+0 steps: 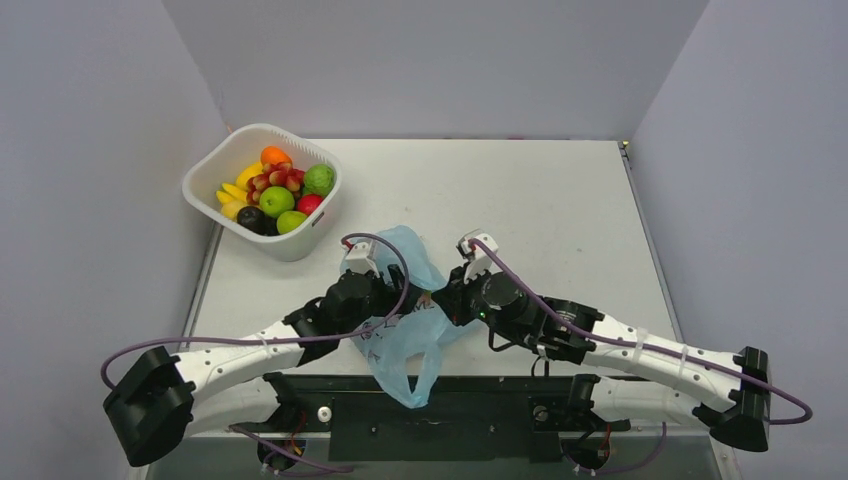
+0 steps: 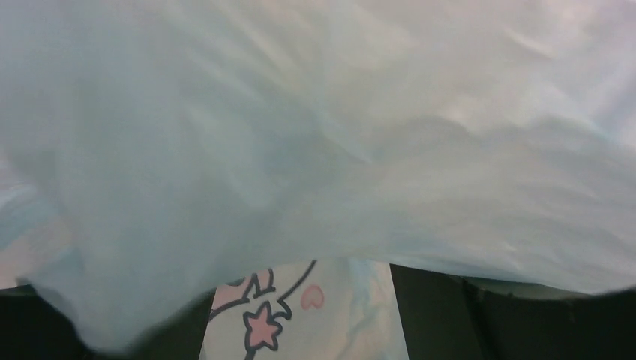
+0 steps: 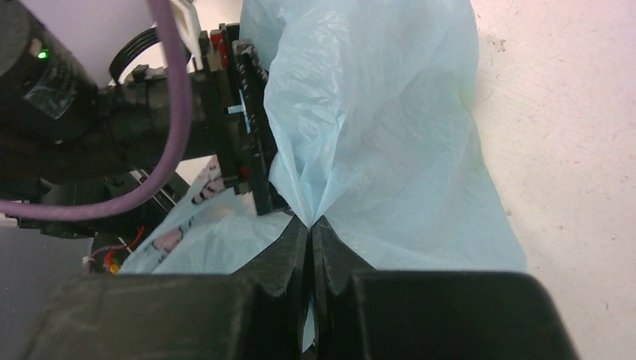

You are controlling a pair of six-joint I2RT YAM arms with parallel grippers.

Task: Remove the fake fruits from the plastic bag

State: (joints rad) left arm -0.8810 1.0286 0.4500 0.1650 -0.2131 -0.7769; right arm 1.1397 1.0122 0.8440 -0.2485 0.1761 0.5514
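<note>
The light-blue plastic bag [image 1: 410,340] lies crumpled between my two grippers and droops over the table's front edge. My right gripper [image 3: 310,225] is shut on a pinch of its film and sits at the bag's right side [image 1: 441,301]. My left gripper [image 1: 393,296] is pushed into the bag from the left. Film [image 2: 300,112] covers the left wrist view and hides its fingers, though one finger [image 3: 251,135] shows in the right wrist view. The fake fruits lie in the white basket [image 1: 300,245]: an orange [image 1: 274,155], a red grape bunch [image 1: 277,178] and a dark round fruit [image 1: 250,218].
The basket stands at the table's back left and also holds a yellow banana [image 1: 240,185] and green apples [image 1: 276,200]. Grey walls close in the left, back and right. Purple cables [image 1: 380,240] loop over both wrists.
</note>
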